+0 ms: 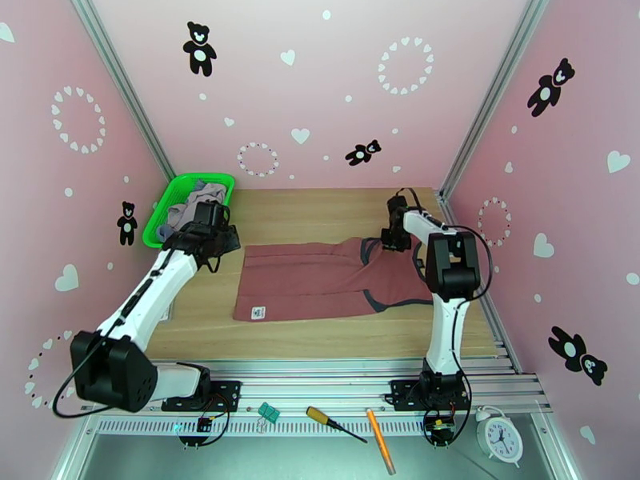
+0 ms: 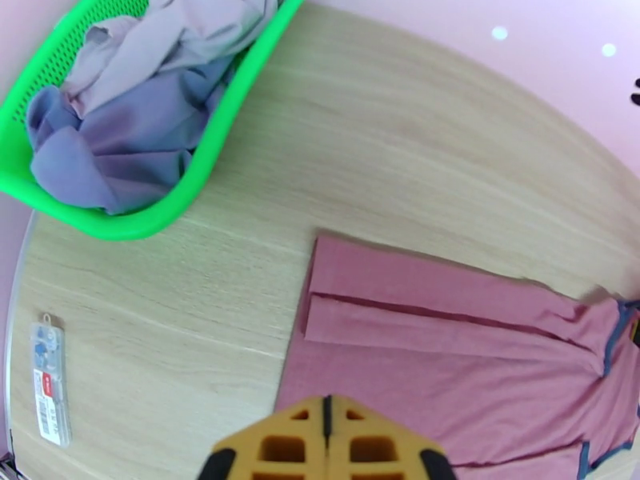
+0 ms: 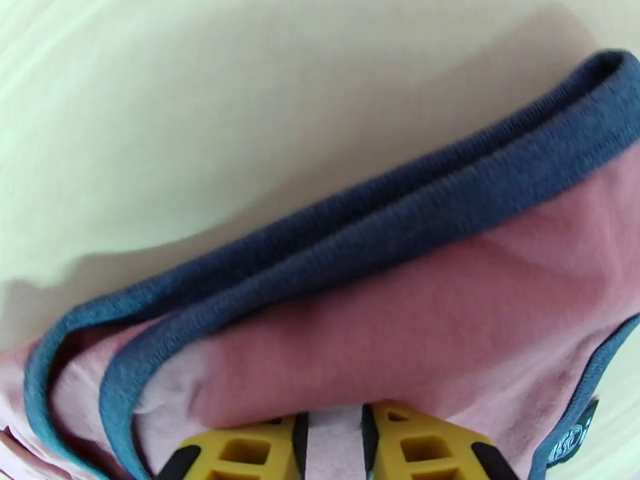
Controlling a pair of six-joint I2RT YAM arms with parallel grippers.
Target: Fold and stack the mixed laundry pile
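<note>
Pink walls with bear and heart stickers; pale wood-grain table (image 1: 320, 210). Far left: bright green plastic mesh basket (image 1: 157, 222) holding the pale grey-lilac shirt (image 2: 192, 30) and blue-grey piece (image 2: 120, 146), both soft and bunched. Left gripper (image 2: 326, 414) near the top's left edge, yellow fingers pressed together, nothing held. Left wrist view adds a small clear plastic packet (image 2: 48, 386) flat on the wood. Centre: rust-red top (image 1: 320, 278) spread flat, matte knit, long axis left to right, white label (image 1: 258, 312) at the left hem, neck end right. Right gripper (image 3: 334, 442) pinching red cloth beside the dark trim (image 3: 360, 226). Ribbed weave clear in the right wrist close-up.
</note>
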